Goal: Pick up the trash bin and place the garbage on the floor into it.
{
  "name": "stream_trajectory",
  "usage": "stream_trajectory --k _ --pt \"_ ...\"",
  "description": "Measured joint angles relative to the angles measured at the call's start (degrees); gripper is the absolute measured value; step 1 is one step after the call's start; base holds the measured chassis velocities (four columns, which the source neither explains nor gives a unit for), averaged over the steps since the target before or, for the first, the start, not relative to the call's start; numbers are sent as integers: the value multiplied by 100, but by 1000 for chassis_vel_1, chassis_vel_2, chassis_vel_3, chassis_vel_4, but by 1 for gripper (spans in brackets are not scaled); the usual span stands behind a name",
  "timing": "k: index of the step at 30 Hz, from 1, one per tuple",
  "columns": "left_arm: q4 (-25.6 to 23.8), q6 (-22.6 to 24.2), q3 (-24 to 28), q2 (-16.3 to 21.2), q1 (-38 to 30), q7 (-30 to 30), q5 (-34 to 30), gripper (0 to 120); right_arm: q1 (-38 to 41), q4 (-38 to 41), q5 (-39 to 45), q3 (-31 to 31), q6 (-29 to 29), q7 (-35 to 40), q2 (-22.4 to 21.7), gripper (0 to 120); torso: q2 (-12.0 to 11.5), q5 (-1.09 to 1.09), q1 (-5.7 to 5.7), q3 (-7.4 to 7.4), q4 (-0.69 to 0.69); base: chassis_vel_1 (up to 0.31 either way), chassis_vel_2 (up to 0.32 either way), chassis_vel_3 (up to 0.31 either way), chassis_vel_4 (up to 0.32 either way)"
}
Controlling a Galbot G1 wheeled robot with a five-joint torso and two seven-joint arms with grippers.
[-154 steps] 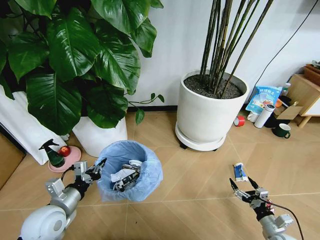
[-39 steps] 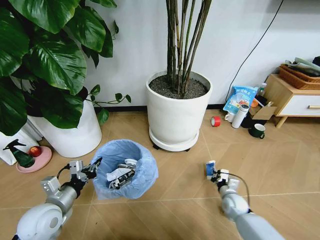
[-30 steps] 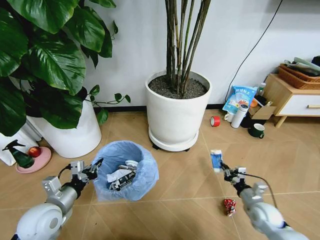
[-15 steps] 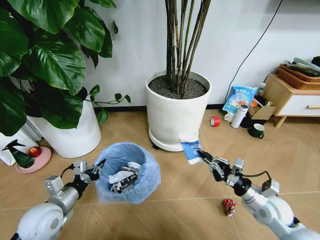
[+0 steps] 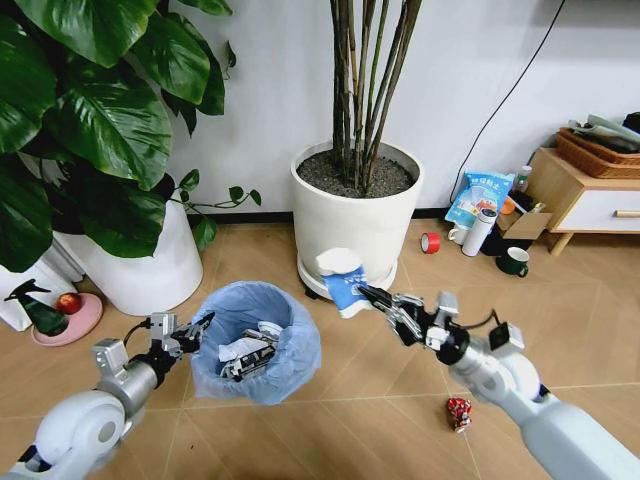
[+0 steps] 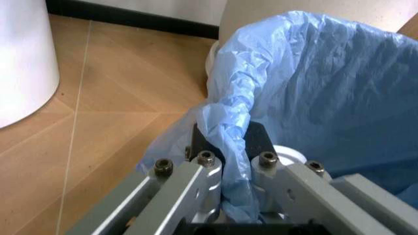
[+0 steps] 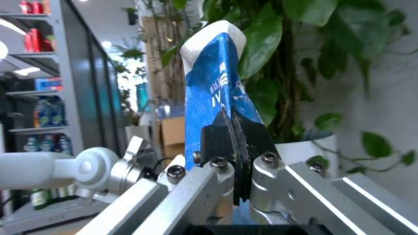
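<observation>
Right tool (image 5: pixel 366 294) pinches blue-white packet (image 5: pixel 344 283), held in air just beside trash bin (image 5: pixel 256 340) rim, not yet over opening. Left tool (image 5: pixel 193 332) clamps bin's bag-lined rim.

Risk: release short of opening, packet falls outside bin; thin pinch could slip.

Red wrapper (image 5: pixel 458 412) lies on chevron wood floor (image 5: pixel 560 320). White plant pot (image 5: pixel 357 225) behind, against wall.

A home or office corner: chevron wood floor (image 5: pixel 350 410), potted plants (image 5: pixel 358 215), wooden cabinet (image 5: pixel 580 200).
</observation>
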Motion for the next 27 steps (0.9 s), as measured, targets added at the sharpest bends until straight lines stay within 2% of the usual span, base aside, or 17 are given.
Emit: stream_trajectory --k 2,3,7,9,11,16,27 --pt "9 -2 -2 28 -10 14 -44 0 386 -260 102 -392 -35 -55 73 0 0 0 0 0 1 0 0 0 0" --pt "9 -2 -2 28 -10 14 -44 0 386 -260 102 -392 -35 -55 73 0 0 0 0 0 1 0 0 0 0" --pt "63 -6 4 30 -79 30 -73 0 1245 -809 270 -1202 -98 -105 384 0 0 0 0 0 0 0 0 0 0" --pt "71 -6 7 23 -89 30 -73 0 1315 -847 286 -1268 -102 -106 413 0 0 0 0 0 0 0 0 0 0" --pt "92 -7 21 10 -120 32 -75 0 1653 -1009 362 -1607 -135 -108 544 0 0 -1 0 0 1 0 0 0 0" --pt "108 -7 33 -1 -150 32 -78 0 2022 -1255 394 -2016 -166 -73 783 0 0 -1 0 0 1 0 0 0 0" --pt "80 -7 43 -40 -128 29 -78 0 2090 -1789 136 -2214 -145 -53 1118 0 0 1 0 0 0 0 0 0 0"
